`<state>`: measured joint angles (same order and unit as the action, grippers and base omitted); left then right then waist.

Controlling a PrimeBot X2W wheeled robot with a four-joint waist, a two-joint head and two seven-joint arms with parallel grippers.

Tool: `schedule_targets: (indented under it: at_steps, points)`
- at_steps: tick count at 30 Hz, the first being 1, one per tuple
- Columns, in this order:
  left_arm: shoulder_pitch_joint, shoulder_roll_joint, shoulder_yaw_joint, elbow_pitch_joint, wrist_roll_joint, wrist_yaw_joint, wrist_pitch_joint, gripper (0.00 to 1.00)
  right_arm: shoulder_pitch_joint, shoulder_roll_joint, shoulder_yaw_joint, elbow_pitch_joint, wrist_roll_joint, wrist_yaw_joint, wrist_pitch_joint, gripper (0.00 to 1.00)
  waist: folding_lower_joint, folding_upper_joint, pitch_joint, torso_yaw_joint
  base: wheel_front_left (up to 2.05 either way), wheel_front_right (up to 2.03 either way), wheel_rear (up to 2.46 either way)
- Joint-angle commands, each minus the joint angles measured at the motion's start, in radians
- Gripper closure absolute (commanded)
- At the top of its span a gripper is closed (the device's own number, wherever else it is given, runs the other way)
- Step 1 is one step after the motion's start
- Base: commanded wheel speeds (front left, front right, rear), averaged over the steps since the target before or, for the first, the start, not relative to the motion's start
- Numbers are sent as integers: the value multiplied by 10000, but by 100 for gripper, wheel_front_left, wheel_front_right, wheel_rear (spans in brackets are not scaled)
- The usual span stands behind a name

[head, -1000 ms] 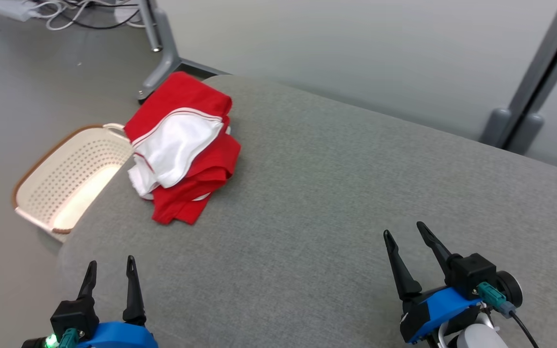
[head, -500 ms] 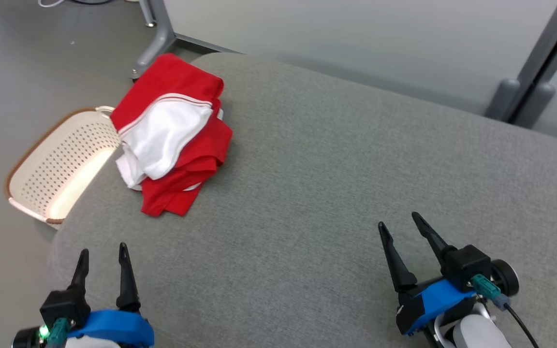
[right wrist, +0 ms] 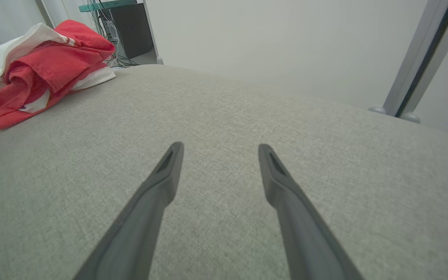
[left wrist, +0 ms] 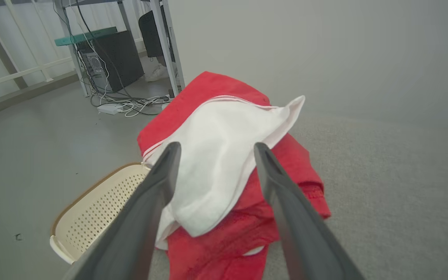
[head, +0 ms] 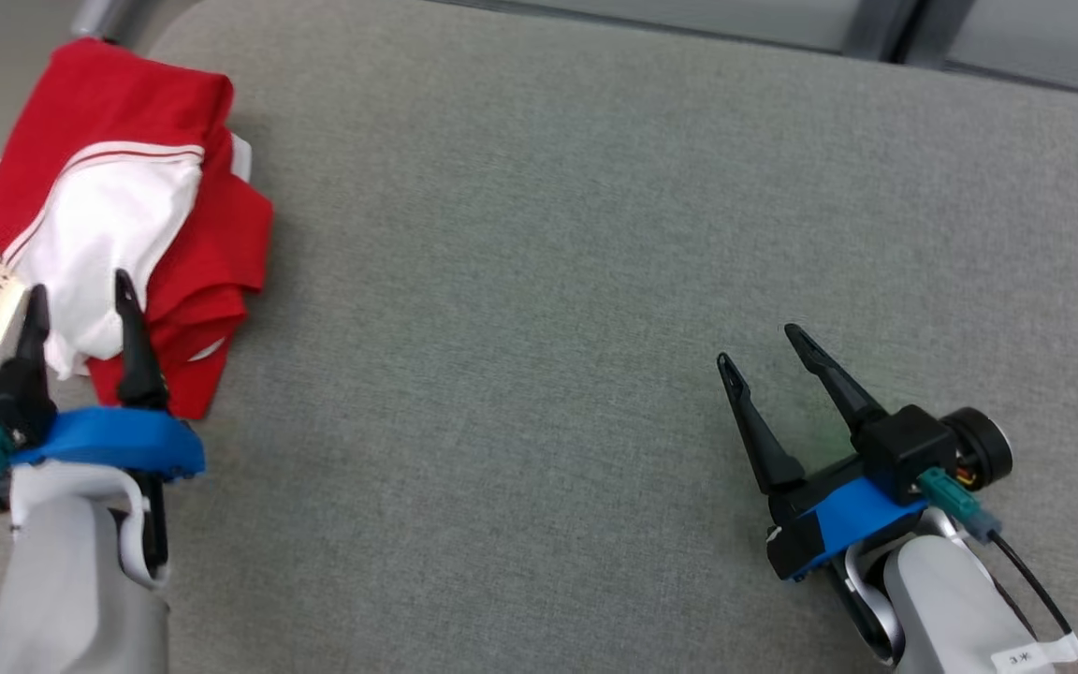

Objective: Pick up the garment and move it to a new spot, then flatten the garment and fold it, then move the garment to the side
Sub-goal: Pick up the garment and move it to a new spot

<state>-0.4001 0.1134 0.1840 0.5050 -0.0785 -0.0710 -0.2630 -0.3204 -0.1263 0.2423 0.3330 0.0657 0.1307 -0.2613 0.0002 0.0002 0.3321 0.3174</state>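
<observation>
garment (head: 127, 197): a red and white piece, bunched in loose folds, lying at the far left corner of the grey padded surface (head: 539, 234). a white layer with thin red stripes along its edge sits on top of the red cloth.
garment, left wrist view (left wrist: 224, 116): the white fold sits in the middle, red cloth spilling out below and to the right of it.
garment, right wrist view (right wrist: 45, 62): a heap at the far left, well apart from that arm's fingers.
left gripper (head: 79, 285): fingers spread apart, pointing at the near edge of the garment, nothing between them. in its own wrist view (left wrist: 217, 146) the white fold shows through the gap. whether the tips touch the cloth cannot be told.
right gripper (head: 758, 344): fingers spread, holding nothing, over bare grey fabric on the right side, far from the garment. its wrist view (right wrist: 220, 146) shows the same gap.
basket (left wrist: 99, 210): cream, perforated, brown-rimmed, on the floor just beside the surface's left edge, next to the garment.
background: a dark computer case (left wrist: 111, 58) with cables on the floor beyond the garment.
</observation>
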Motion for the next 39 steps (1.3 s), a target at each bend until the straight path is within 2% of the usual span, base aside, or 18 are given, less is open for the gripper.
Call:
schedule_targets:
  at_steps: [1,4,12,19,26,27,28,29,39]
  points:
    - [-521,184,177,206,-37,-40,-28,0,-203,-113,28,-65,102,1,-58,0,-2,-2,202,-137,0,0,0]
    - [-1253,438,483,706,-143,-19,-28,0,-343,-214,86,-147,137,1,-58,0,-2,-2,523,-405,0,0,0]
    - [-2943,1029,1270,2451,-528,378,-28,0,-552,-359,137,-95,307,1,-50,0,-2,-2,1165,-961,0,0,0]
    - [-4011,1652,1195,4456,-483,378,236,0,-454,-232,227,-24,454,-1,-25,0,-2,-2,1338,-1238,0,0,0]
    - [-4508,1665,1251,5910,-813,287,840,0,-401,-122,207,52,554,-1,-25,0,-2,-2,1316,-1344,0,0,0]
    - [-4544,1641,1297,6083,-901,258,928,7,-417,-106,217,57,570,-1,-25,0,-2,-2,1307,-1361,0,0,0]
    - [-4595,1633,1354,6221,-977,247,975,59,-442,-97,222,65,590,-1,-25,0,-2,-2,1302,-1377,0,0,0]
    - [-4644,1639,1367,6324,-1013,229,981,100,-475,-93,225,75,599,-1,-25,0,-2,-2,1296,-1394,0,0,0]
    - [-5211,1754,1085,6068,-1050,-86,176,100,-521,74,55,48,677,1,-35,0,-2,-2,839,-1547,0,0,0]
